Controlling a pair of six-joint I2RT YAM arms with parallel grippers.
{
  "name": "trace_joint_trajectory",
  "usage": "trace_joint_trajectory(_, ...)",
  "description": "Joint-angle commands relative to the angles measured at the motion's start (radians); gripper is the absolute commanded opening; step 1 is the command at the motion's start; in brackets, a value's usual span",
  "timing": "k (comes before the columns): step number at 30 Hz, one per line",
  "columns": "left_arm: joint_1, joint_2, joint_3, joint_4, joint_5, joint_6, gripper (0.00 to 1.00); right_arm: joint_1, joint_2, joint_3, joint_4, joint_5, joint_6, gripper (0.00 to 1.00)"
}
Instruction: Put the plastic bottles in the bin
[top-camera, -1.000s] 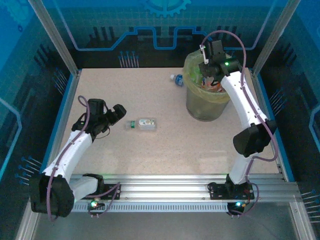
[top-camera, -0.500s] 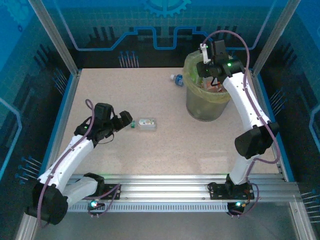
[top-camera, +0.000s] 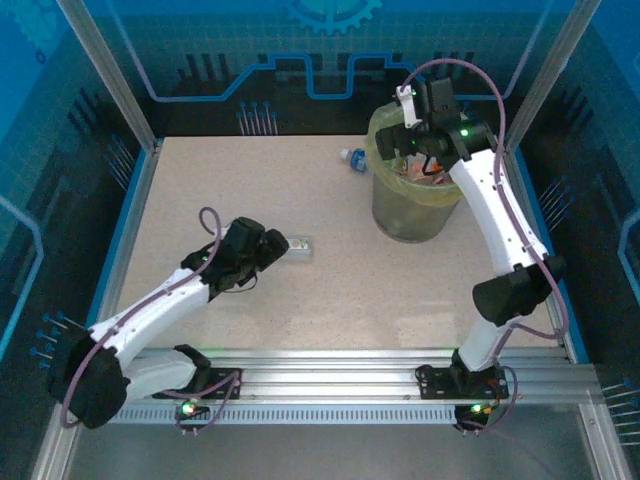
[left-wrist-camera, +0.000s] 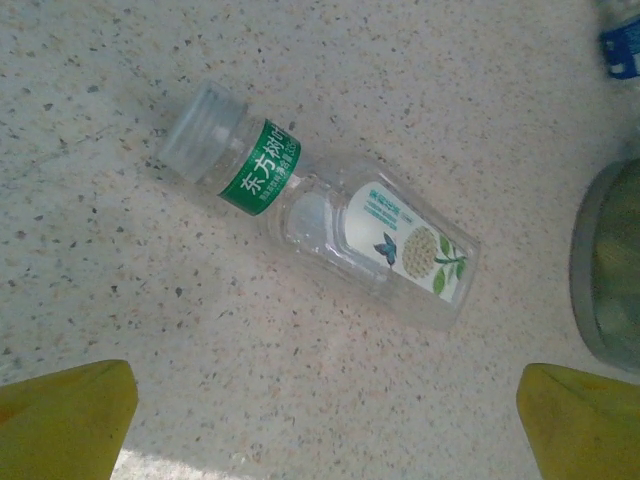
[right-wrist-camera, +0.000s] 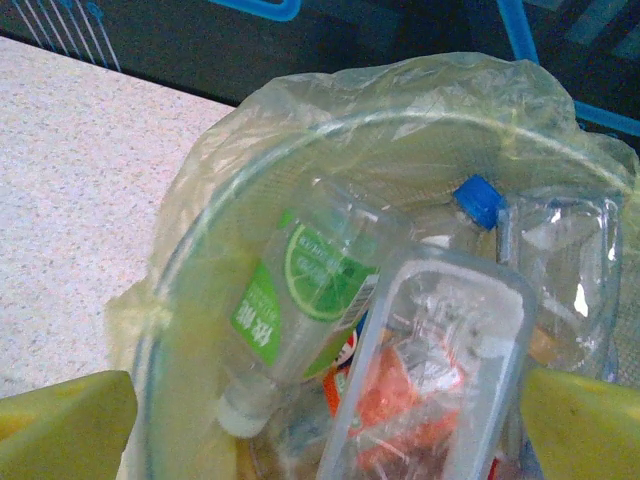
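A clear plastic bottle (left-wrist-camera: 320, 205) with a green neck band and a white cap lies on its side on the table (top-camera: 300, 200). My left gripper (top-camera: 277, 247) hovers right at this bottle (top-camera: 301, 247), open, its yellow fingertips (left-wrist-camera: 65, 420) wide apart and short of it. My right gripper (top-camera: 415, 140) is open over the bin (top-camera: 405, 200). Inside the bin (right-wrist-camera: 200, 240) lie several bottles: a lime-labelled one (right-wrist-camera: 300, 300), a clear one with orange inside (right-wrist-camera: 430, 370) and a blue-capped one (right-wrist-camera: 478, 200). A blue-labelled bottle (top-camera: 352, 158) lies left of the bin.
Metal posts and blue side walls frame the table on the left, right and back. The bin's grey wall (left-wrist-camera: 608, 270) stands at the right edge of the left wrist view, with a blue label (left-wrist-camera: 620, 45) above it. Bare tabletop stretches between the arms.
My left arm has swung right until its gripper reaches the bottle on the table. My right gripper has opened above the bin and shifted slightly.
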Motion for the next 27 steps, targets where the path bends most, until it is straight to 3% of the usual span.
trace_joint_trajectory(1,-0.02,0.071,0.06,0.028,-0.074,-0.08,0.99,0.023,-0.088,-0.06,0.007,-0.016,0.02,1.0)
trace_joint_trajectory(10,-0.022,0.185,0.079,0.069,-0.12,-0.197,0.99,0.041,-0.209,-0.211,0.065,-0.083,0.073,1.0)
trace_joint_trajectory(27,0.029,0.393,0.166,0.159,-0.056,-0.201,0.99,0.091,-0.239,-0.315,0.09,-0.067,0.087,1.0)
